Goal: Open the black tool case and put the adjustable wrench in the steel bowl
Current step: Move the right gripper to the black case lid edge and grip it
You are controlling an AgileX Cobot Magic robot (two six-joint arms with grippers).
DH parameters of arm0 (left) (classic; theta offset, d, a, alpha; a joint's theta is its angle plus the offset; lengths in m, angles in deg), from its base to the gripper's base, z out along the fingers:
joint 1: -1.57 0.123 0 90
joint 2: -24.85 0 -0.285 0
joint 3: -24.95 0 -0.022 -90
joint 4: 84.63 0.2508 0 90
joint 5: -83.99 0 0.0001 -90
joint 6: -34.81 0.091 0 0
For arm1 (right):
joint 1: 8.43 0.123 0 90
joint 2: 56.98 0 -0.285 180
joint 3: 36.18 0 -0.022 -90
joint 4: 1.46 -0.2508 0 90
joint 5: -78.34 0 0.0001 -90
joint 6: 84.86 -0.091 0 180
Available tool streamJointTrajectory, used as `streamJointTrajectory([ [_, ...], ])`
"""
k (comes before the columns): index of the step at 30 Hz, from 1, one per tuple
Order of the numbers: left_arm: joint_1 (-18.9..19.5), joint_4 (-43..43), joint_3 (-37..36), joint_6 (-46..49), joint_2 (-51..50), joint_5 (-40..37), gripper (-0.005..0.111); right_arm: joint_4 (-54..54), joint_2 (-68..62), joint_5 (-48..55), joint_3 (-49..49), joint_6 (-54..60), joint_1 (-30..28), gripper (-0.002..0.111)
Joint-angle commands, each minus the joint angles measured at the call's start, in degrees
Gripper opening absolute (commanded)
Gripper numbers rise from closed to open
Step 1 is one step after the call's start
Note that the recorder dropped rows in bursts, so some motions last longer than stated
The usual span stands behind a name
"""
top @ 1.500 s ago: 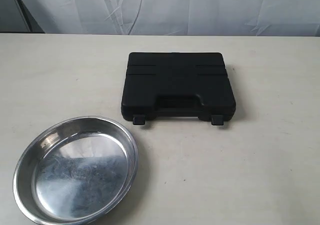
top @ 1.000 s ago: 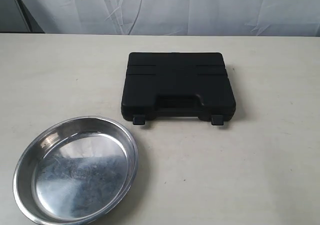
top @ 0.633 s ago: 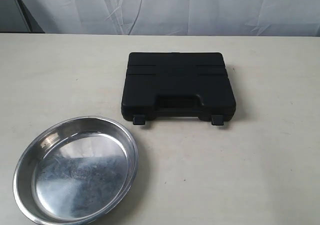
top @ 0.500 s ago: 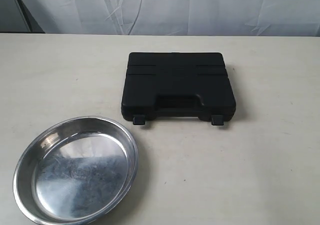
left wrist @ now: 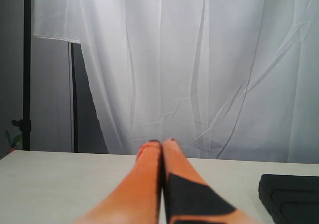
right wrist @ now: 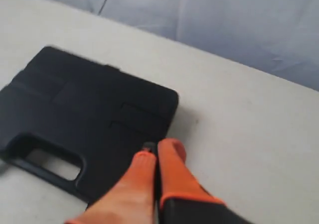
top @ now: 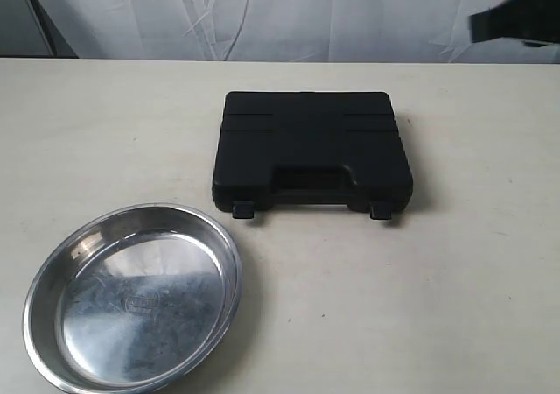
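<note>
The black tool case [top: 311,151] lies flat and closed on the table, its handle slot and both latches [top: 242,209] toward the near edge. The steel bowl [top: 133,295] sits empty at the front left. The adjustable wrench is hidden. In the right wrist view my right gripper [right wrist: 157,149] is shut with nothing in it, held high to the right of the case [right wrist: 89,119]. A blurred dark part of the right arm [top: 516,13] shows at the upper right. My left gripper [left wrist: 160,144] is shut and empty, above the table, with the case's corner [left wrist: 291,199] off to one side.
The cream table [top: 437,306] carries only the case and the bowl. A white curtain [top: 289,13] hangs behind the table's far edge, and a dark stand pole [left wrist: 26,69] rises beside it.
A blurred dark part of the right arm has come into the exterior view at the upper right. The case and the bowl have not moved.
</note>
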Motion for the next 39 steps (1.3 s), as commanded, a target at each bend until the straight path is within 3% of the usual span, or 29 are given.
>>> streamJointTrajectory([
  [1,-0.09,0.14,0.22,0.06,-0.29,0.31,0.000,-0.83,-11.79,4.09,-6.94,13.97,6.31,0.003],
  [8,-0.09,0.14,0.22,0.06,-0.29,0.31,0.000,2.59,-25.39,5.09,-12.42,24.16,15.84,0.041],
  [10,-0.09,0.14,0.22,0.06,-0.29,0.31,0.000,5.00,-28.59,4.98,-12.99,24.16,17.76,0.046],
  [18,-0.09,0.14,0.22,0.06,-0.29,0.31,0.000,9.95,-36.79,2.12,-13.09,24.16,22.43,0.046],
  [39,-0.09,0.14,0.22,0.06,-0.29,0.31,0.000,11.03,-41.86,-2.42,-13.09,24.05,22.72,0.046],
])
